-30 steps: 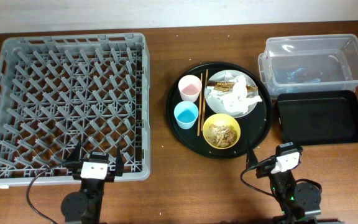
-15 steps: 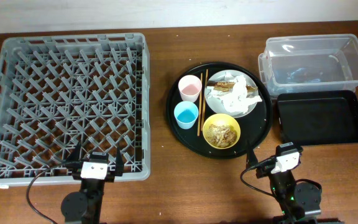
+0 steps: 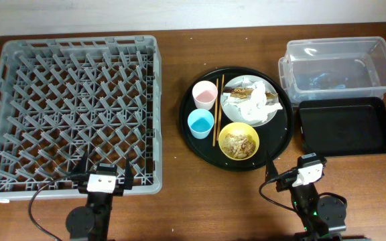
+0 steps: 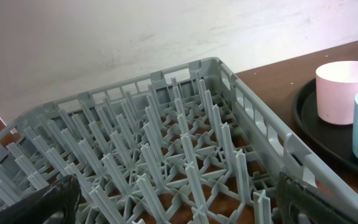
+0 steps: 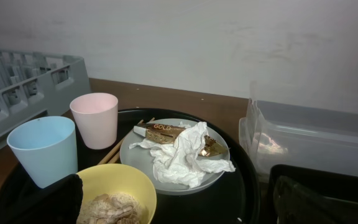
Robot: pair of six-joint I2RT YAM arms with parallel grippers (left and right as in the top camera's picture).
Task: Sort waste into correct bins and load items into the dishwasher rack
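Observation:
The grey dishwasher rack (image 3: pixel 79 41) fills the left and holds nothing. On a white plate (image 3: pixel 270 114) lie a crumpled napkin (image 3: pixel 250 104) and brown wrappers (image 3: pixel 242 87). A yellow bowl (image 3: pixel 248 151) holds beige food scraps (image 3: pixel 238 141). A pink cup (image 3: pixel 205 94), a light-blue cup (image 3: pixel 200 124) and chopsticks (image 3: pixel 218 110) stand beside them. The clear tub (image 3: pixel 340 47) and the black rectangular tray (image 3: pixel 344 126) are at the right. My left gripper (image 3: pixel 104 179) is open at the rack's near edge (image 4: pixel 166 143). My right gripper (image 3: pixel 309 169) is open and empty, near the bowl (image 5: pixel 129 180).
The dishes all sit on a large round black tray (image 3: pixel 283 134) in the middle. The clear tub (image 5: pixel 316 130) stands behind the black rectangular tray (image 5: pixel 328 180). A pale wall runs along the far table edge. Bare wood lies between the rack and the round tray.

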